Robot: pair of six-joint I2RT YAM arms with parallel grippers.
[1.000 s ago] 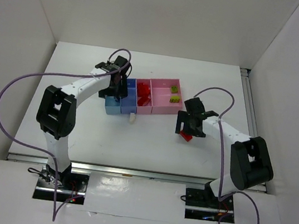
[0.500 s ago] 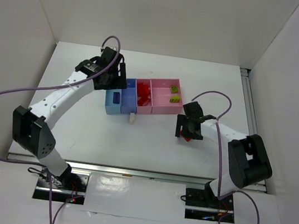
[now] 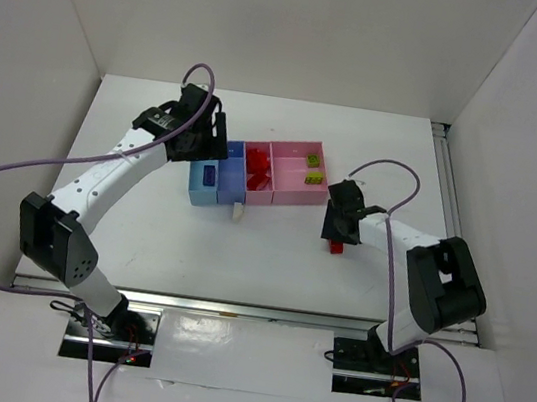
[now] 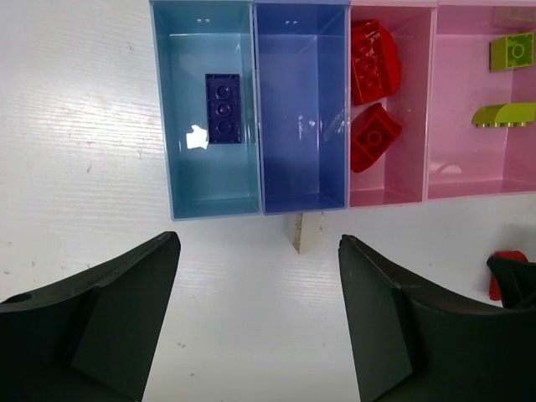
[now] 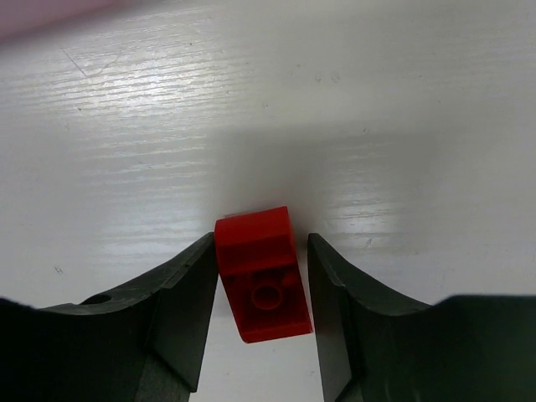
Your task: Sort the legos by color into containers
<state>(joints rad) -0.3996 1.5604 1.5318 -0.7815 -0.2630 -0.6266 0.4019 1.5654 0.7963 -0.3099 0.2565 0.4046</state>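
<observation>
We find the right gripper (image 5: 260,239) lowered to the table (image 4: 84,126), its jaws closing around a single red brick (image 5: 264,276): one finger is on each side of the brick, which rests on the table surface, well apart from the row of bins and to its right. The left gripper (image 4: 258,243) hangs high above the left end of the bins, its jaws spread wide with nothing between them. We note four joined bins. The light blue bin (image 4: 188,180) holds one dark blue brick (image 4: 223,107) lying flat. The darker blue bin (image 4: 301,126) stands next to it. The pink bin (image 4: 389,180) holds two red pieces (image 4: 373,138), one behind the other. The wider pink bin (image 4: 469,159) holds two lime green pieces (image 4: 512,52), apart from each other. A whitish brick (image 4: 306,232) stands on the table just beside the front wall of the darker blue bin, outside every compartment. In the left wrist view, the red brick shows at the right edge, partly hidden by a dark finger of the right gripper.
</observation>
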